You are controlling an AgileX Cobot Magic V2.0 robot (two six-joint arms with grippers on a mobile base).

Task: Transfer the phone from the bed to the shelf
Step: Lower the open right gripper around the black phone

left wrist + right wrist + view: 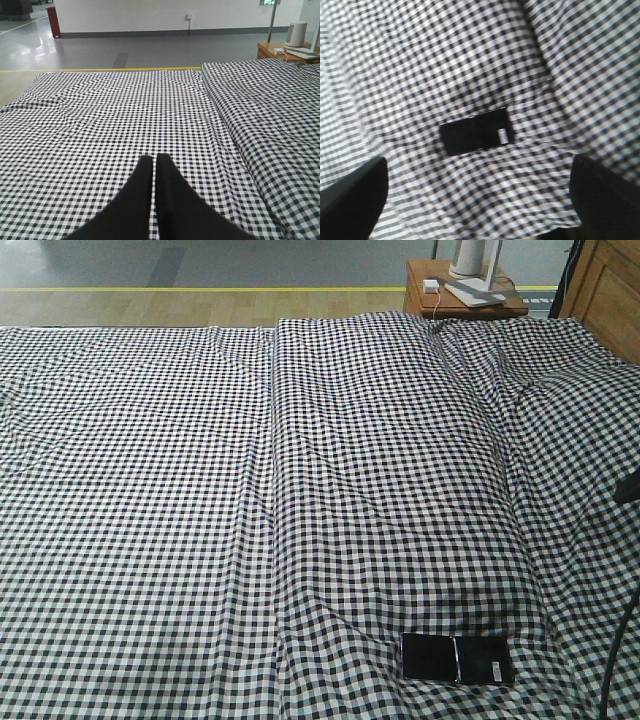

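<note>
A: Where's the phone [458, 659]?
B: Flat on the bed [200, 490], by its near edge, rightward.
A: And the arms?
B: The right pincer [479, 167] hangs spread wide near it, not touching; the left pincer [153, 161] is pressed together, empty.

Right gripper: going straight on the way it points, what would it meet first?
Probably the phone, lying on the bed ahead of the open right gripper; the blurred view leaves depth unclear.

A mock bedroom is standing in a hall: the gingham bed [200, 490] and far-right bedside table [418, 302] are bordering line-marked grey floor [125, 45].
</note>
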